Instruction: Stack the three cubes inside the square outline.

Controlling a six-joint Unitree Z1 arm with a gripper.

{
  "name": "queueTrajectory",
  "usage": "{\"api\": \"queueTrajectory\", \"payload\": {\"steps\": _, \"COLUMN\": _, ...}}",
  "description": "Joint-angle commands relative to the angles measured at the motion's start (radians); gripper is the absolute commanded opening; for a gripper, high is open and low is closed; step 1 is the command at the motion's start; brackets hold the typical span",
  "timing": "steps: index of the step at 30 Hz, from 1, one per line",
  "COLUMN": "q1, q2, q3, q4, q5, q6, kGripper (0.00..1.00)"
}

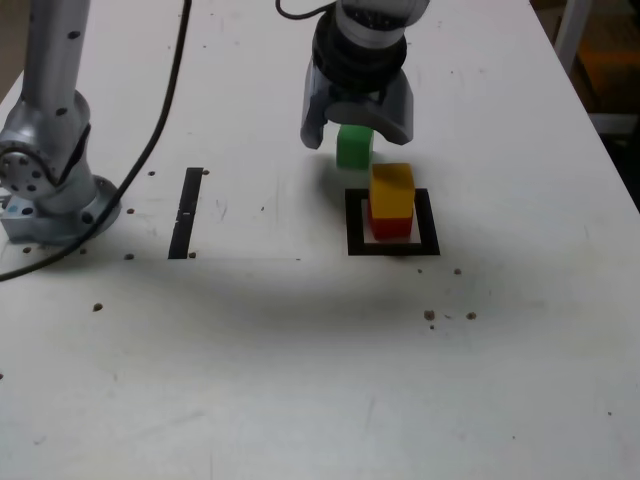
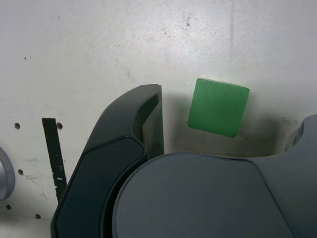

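Looking across the white surface [image 1: 300,350], we find two of the three cubes already stacked: the yellow cube [image 1: 392,190] sits on the red cube [image 1: 390,226], and both stand inside the square outline [image 1: 392,246] of black tape. We judge the red one was put there first as the base, so that the tower rises where the task wants it. The yellow one sits fairly squarely on it, though turned a touch.

The green cube [image 1: 354,146] rests on the surface just behind the outline in the exterior view, outside the tape and close to the stack without touching it, as far as we can tell. It is the last piece to go on top — the only one not yet in place.

Our hand [image 1: 356,128] hangs right over that green cube, pointing down, with its jaws spread wide and nothing held. In the wrist view the green cube [image 2: 218,107] shows in the gap between the two dark fingers [image 2: 143,119], apart from both, and set at a slight angle to them. We read this as the approach for a grasp: wide jaws leave room on each side of the cube.

The straight strip of black tape [image 1: 186,212] lies well off to the exterior view's left, near the arm's base [image 1: 50,190], and plays no part here.
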Motion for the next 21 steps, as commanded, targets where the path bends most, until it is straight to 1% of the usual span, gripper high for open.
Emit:
{"api": "queueTrajectory", "payload": {"steps": 1, "q1": 0.014, "q2": 0.025, "q3": -0.020, "q4": 0.001, "q5": 0.000, "q6": 0.026, "kGripper": 0.98}}
{"api": "queueTrajectory", "payload": {"steps": 11, "q1": 0.086, "q2": 0.083, "q3": -0.075, "q4": 0.016, "q5": 0.002, "q6": 0.124, "kGripper": 0.83}}
{"api": "queueTrajectory", "payload": {"steps": 13, "q1": 0.094, "q2": 0.085, "q3": -0.075, "q4": 0.015, "q5": -0.002, "q6": 0.140, "kGripper": 0.77}}
{"api": "queueTrajectory", "payload": {"steps": 14, "q1": 0.097, "q2": 0.085, "q3": -0.075, "q4": 0.015, "q5": -0.007, "q6": 0.149, "kGripper": 0.73}}
{"api": "queueTrajectory", "payload": {"steps": 17, "q1": 0.101, "q2": 0.089, "q3": -0.077, "q4": 0.015, "q5": -0.031, "q6": 0.177, "kGripper": 0.66}}
{"api": "queueTrajectory", "payload": {"steps": 18, "q1": 0.105, "q2": 0.094, "q3": -0.080, "q4": 0.015, "q5": -0.052, "q6": 0.198, "kGripper": 0.62}}
{"api": "queueTrajectory", "payload": {"steps": 21, "q1": 0.111, "q2": 0.101, "q3": -0.084, "q4": 0.016, "q5": -0.081, "q6": 0.227, "kGripper": 0.55}}
